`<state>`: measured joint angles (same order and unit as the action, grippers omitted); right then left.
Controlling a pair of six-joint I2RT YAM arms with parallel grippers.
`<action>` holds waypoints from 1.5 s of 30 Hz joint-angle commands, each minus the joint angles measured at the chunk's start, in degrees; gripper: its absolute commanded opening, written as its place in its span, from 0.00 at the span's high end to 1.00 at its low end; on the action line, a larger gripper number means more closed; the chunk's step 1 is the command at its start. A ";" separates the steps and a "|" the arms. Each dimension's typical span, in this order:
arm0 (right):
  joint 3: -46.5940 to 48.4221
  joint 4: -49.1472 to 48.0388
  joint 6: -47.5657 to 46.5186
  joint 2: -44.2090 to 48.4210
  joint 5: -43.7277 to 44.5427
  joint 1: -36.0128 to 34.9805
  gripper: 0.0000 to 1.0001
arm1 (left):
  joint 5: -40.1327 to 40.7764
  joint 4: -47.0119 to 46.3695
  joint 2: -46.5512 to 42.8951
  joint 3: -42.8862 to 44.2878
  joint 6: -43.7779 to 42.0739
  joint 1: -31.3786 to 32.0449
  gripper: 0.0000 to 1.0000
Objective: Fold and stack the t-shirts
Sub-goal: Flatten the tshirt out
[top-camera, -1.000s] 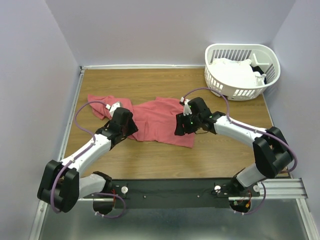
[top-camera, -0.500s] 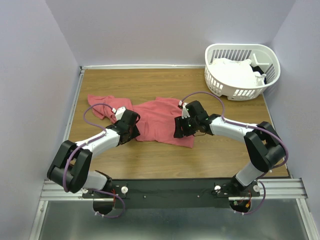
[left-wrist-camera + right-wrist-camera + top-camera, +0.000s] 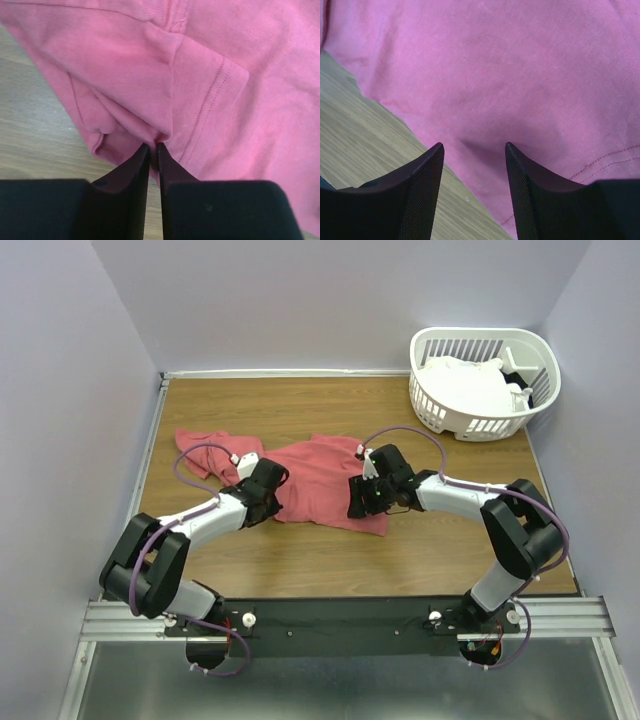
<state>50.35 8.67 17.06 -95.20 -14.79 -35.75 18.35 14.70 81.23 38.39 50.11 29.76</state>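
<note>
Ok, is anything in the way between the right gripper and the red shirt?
Nothing visible. The right gripper hangs with its jaws open directly over the coral-red t-shirt. Only bare fabric shows between its fingertips, with the table off to one side.

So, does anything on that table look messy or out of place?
Only the coral-red t-shirt: it lies rumpled and slanted on the table, one sleeve bunched at the left. White shirts sit heaped in the basket. Nothing spilled.
</note>
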 commanded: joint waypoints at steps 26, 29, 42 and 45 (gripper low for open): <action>-5.18 3.90 9.75 1.86 18.74 19.40 0.40 | 8.02 6.22 -8.56 6.87 -18.90 -33.17 0.94; -4.56 4.16 9.40 2.21 18.13 19.31 0.40 | 5.92 7.79 -6.01 8.45 -19.61 -34.50 0.94; -3.50 4.43 6.59 5.54 13.21 19.22 0.39 | -2.45 18.60 -21.54 5.12 -12.76 -34.59 0.75; -3.59 4.43 6.15 7.13 13.12 19.22 0.38 | -0.69 21.06 -25.32 4.68 -10.12 -34.85 0.74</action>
<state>46.54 10.46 24.69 -90.35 -1.43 -17.04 15.79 30.50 58.87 44.34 36.21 -4.51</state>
